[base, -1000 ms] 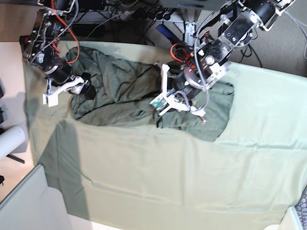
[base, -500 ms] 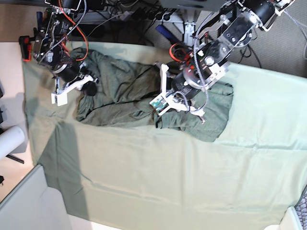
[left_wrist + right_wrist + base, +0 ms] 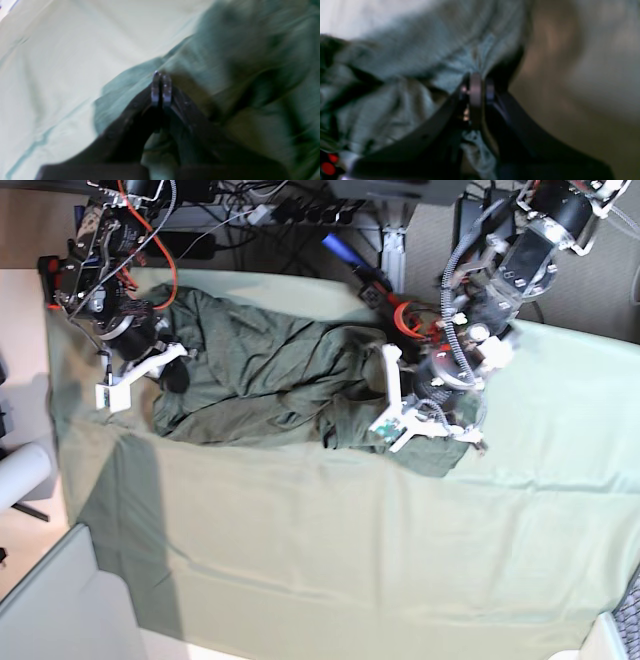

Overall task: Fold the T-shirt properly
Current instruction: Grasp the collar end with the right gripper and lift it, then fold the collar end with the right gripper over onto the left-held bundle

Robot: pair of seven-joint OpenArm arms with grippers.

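Two robot arms stand in the frame, one upper left [image 3: 108, 295], one upper right [image 3: 490, 305]; one T-shirt [image 3: 255, 370], one tablecloth [image 3: 300, 550].

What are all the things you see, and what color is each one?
T-shirt: one, dark grey-green, crumpled across the far part of the table
cloth: one, pale mint green, spread under the T-shirt
red cables: two, red, one looping by each arm
right arm: one, black and silver, on the picture's left
left arm: one, black and silver, on the picture's right
right gripper: one, dark, shut on the T-shirt
left gripper: one, dark, shut, over the T-shirt
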